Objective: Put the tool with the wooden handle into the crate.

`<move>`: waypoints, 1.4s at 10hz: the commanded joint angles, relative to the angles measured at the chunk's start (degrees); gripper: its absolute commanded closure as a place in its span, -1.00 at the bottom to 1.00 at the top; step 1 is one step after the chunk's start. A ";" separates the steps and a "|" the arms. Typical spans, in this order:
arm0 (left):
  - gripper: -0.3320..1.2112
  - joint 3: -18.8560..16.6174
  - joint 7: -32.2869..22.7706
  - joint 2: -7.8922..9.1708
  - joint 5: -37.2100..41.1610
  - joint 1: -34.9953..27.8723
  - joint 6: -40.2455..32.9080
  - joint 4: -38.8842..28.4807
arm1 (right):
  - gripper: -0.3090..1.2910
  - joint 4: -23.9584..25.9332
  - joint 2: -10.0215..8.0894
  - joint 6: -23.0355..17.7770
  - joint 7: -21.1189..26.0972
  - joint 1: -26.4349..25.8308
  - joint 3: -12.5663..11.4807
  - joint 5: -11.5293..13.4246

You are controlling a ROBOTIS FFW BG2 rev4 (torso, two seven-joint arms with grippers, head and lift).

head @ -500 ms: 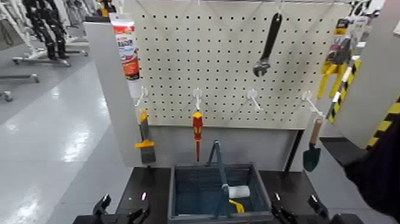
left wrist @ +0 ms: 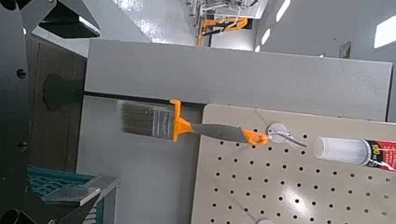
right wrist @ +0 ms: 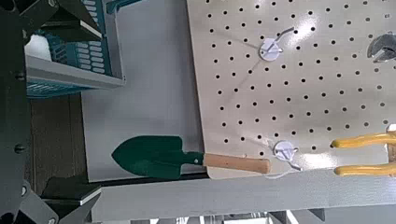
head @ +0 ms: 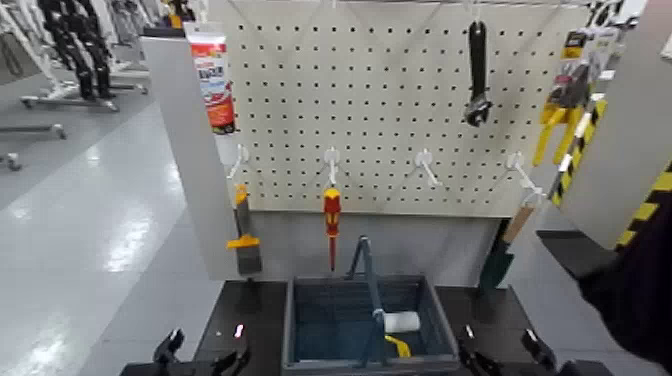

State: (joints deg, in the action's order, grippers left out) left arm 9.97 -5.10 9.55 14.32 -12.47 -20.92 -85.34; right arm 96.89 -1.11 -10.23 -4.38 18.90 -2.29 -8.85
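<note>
Swinging on its hook [head: 522, 172], the trowel [head: 496, 265] had tilted crateward
Right gripper [head: 504, 346] waited wide open, empty, beside the crate [head: 288, 325] — moving target, still ungrasped — while left gripper [head: 208, 350] idled opposite

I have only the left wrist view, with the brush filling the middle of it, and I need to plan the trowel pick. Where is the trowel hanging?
Observer: The head view shows the trowel hanging from the rightmost lower hook, tilted, with its blade toward the crate side.
Operator: Good. And how is the right hand standing, which I don't see at all?
Observer: The right hand is low, just right of the crate and below the trowel, its fingers apart with nothing between them.
</note>
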 commanded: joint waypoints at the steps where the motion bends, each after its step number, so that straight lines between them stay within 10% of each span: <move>1: -0.43 0.05 0.18 0.03 0.53 -0.01 0.00 0.09 | -0.43 1.90 0.50 2.85 -6.61 0.08 -5.09 0.77; 7: -0.43 0.40 0.36 -0.06 1.23 0.25 0.00 0.35 | -0.43 5.15 -2.23 15.33 -24.80 -4.75 -17.49 4.37; 14: -0.43 0.49 1.24 -0.41 1.32 1.13 0.44 0.88 | -0.43 -1.27 -13.57 21.48 -32.89 -15.12 -17.57 4.55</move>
State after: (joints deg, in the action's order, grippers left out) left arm 10.46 -3.90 9.15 15.64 -11.41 -20.51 -84.47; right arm 96.28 -13.85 10.87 -37.22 4.63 -20.10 -4.25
